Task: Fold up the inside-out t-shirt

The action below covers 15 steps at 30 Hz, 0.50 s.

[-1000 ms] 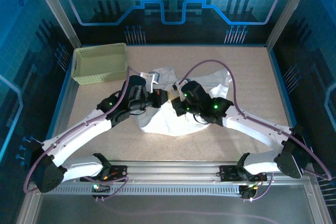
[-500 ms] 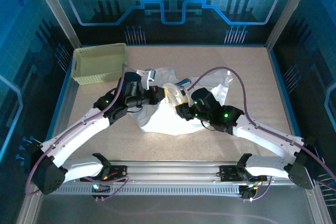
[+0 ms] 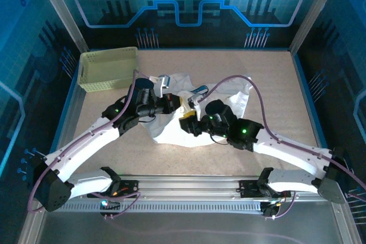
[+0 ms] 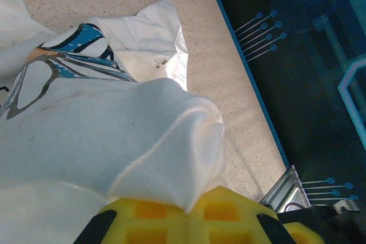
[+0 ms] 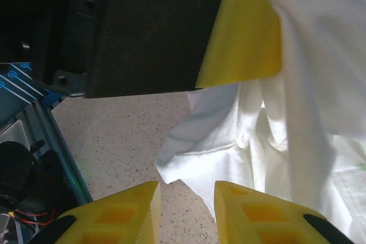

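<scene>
One white t-shirt (image 3: 167, 132) lies crumpled mid-frame on the speckled table (image 3: 274, 67) (its blue graphic (image 4: 80, 38) showing), a fold clamped in the left gripper (image 4: 186, 212). The right gripper (image 5: 186, 198) stands with fingers apart, just beside the hem. A pale basket (image 3: 108, 70) sits upper left, clear of the cloth.

Bare tabletop (image 3: 280, 78) lies open at the far right and along the near edge, while a lattice basket (image 3: 108, 68) blocks the far left corner and the crumpled t-shirt (image 3: 168, 132), left arm (image 3: 91, 138) and right arm (image 3: 286, 147) crowd the centre.
</scene>
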Tool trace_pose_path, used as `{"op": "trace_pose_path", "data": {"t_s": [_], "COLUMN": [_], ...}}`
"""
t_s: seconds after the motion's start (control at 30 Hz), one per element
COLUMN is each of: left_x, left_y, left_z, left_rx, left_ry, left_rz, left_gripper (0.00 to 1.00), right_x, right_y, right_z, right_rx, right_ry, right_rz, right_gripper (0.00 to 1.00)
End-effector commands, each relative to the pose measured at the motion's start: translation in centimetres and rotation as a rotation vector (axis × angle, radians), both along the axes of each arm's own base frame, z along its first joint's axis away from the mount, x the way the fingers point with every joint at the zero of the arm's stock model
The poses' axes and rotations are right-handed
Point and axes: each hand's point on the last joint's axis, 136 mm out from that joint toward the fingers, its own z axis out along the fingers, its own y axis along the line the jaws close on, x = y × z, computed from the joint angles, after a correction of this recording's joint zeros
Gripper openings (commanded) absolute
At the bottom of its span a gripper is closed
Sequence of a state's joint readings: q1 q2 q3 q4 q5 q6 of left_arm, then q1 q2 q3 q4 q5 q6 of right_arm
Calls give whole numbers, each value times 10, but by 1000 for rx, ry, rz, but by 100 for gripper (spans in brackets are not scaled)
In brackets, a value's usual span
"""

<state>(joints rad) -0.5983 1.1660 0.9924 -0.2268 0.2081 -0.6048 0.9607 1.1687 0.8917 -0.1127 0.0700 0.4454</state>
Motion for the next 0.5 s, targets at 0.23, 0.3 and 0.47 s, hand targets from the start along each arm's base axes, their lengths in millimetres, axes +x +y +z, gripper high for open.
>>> {"op": "trace_pose_path", "data": {"t_s": [0.23, 0.3, 0.47], "left_x": [-2, -2, -3], "left_y": [-8, -8, -9], "left_z": [32, 31, 32], "left_rx": [-81, -81, -85], "left_ry": [-49, -48, -50], "left_rz": [-33, -36, -39], "left_gripper": [0, 0, 0], "right_x": [55, 62, 70], "right_y": [-4, -6, -8], "right_z": [-14, -14, -19], "right_rx": [72, 83, 78], "right_ry": [70, 77, 91], "right_rz": [-124, -132, -142], "right_gripper": [33, 33, 34]}}
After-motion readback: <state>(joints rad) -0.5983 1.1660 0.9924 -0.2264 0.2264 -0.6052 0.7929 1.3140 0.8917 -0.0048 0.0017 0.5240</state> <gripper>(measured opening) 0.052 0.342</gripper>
